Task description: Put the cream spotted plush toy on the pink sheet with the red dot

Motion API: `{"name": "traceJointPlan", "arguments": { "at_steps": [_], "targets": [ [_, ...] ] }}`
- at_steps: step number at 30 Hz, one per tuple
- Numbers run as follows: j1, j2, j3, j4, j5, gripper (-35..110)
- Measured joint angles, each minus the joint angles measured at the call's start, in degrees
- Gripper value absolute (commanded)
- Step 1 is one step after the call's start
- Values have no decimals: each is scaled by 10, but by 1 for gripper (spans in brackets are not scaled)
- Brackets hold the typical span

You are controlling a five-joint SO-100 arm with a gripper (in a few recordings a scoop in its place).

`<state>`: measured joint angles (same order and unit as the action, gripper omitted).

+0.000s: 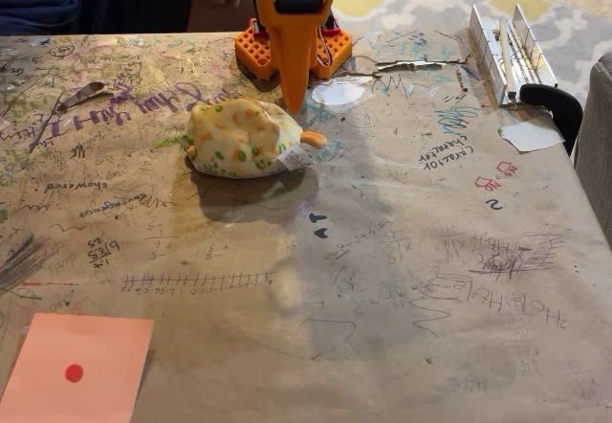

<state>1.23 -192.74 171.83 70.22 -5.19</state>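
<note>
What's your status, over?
Hand low behind the toy, grip state unclear. Toy on the table, not held. Pink sheet bare at near left corner. Path between looks clear.

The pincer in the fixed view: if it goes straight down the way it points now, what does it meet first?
Probably the cream spotted plush toy, at its top right edge, or the table just behind it. The pincer points down, but depth is unclear in this view.

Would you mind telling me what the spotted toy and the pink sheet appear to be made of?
The cream spotted plush toy looks like soft matte fabric over stuffing: rounded, slightly wrinkled, with a white sewn tag. The pink sheet with the red dot seems to be thin matte paper, lying perfectly flat with crisp edges.
</note>
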Motion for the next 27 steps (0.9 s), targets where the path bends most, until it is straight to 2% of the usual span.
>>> {"name": "traceJointPlan", "arguments": {
  "at_steps": [27],
  "targets": [
    [-10, 0, 0, 0, 2, 0]
  ]
}}
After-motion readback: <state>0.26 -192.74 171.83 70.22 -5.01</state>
